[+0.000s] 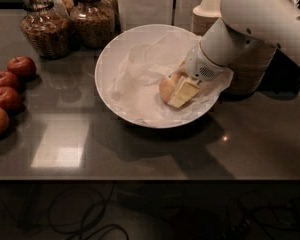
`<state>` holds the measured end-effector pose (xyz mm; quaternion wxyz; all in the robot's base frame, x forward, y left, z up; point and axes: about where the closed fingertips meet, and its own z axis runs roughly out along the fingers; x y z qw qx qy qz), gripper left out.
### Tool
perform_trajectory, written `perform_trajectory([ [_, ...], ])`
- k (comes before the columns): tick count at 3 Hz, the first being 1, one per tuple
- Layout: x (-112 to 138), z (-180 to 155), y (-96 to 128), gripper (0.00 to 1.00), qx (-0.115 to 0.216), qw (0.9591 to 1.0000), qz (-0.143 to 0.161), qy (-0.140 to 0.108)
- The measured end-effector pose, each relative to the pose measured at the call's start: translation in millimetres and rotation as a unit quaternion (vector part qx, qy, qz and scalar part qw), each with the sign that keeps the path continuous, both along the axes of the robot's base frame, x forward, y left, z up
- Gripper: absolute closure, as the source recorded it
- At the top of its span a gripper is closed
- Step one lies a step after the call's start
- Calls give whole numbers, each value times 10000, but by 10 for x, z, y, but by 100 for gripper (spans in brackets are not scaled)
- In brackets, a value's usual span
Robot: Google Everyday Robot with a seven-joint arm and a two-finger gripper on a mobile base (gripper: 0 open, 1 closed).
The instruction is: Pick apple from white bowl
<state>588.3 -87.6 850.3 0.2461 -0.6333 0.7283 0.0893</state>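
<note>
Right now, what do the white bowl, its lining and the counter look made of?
The white bowl: smooth, faintly glossy rim, probably ceramic or melamine. Its lining: crumpled creases, looks like thin paper. The counter: dark, polished, mirrors light, so stone or laminate. The gripper is at the apple inside the bowl.

Dark countertop (pixel 140 154) w/ white bowl (pixel 106 59), red apples (pixel 5 98) left, jars (pixel 92 21), stacked paper bowls (pixel 250 74); hand (pixel 182 91) in bowl.
</note>
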Motion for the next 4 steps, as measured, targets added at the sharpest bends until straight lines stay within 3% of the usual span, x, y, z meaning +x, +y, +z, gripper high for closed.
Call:
perform_trajectory([
  [1, 0, 0, 0, 100, 0, 10000, 0, 0],
  [3, -9, 19, -11, 100, 79, 10000, -7, 20],
  [4, -6, 90, -46, 100, 269, 9996, -8, 54],
])
